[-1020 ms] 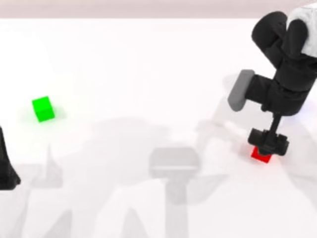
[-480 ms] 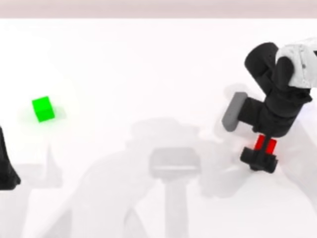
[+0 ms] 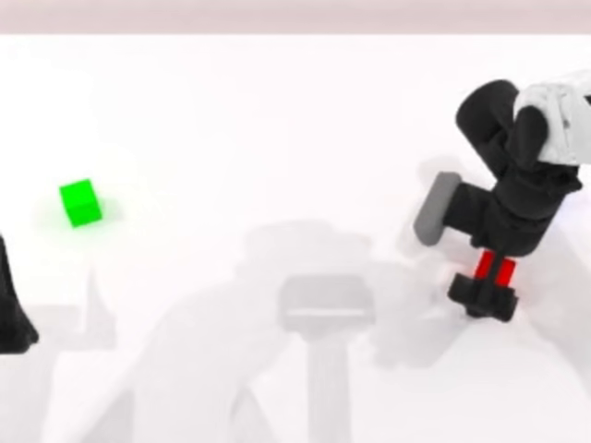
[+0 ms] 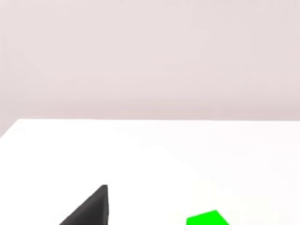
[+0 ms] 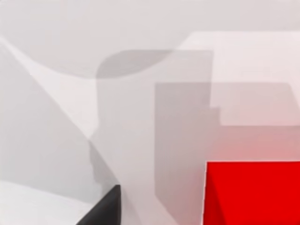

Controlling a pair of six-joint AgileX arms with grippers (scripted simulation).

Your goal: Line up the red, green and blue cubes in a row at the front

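The red cube (image 3: 494, 268) lies on the white table at the right. My right gripper (image 3: 489, 281) hangs low right over it and partly covers it. In the right wrist view the red cube (image 5: 253, 194) fills the corner, and a strip of bare table shows between it and one dark fingertip (image 5: 108, 208), so the gripper is open. The green cube (image 3: 80, 203) sits alone at the far left and also shows as a green cube (image 4: 207, 218) in the left wrist view. My left arm (image 3: 11, 309) is parked at the left edge, with one fingertip (image 4: 93, 211) in sight. The blue cube is out of view.
The white table (image 3: 277, 138) stretches bare between the two cubes, with only arm shadows across its front half. Its far edge meets a pale wall (image 4: 150, 56).
The right arm has come down from above the red cube to sit low at it, then stayed almost still over the last half second. The cubes and the left arm have not moved.
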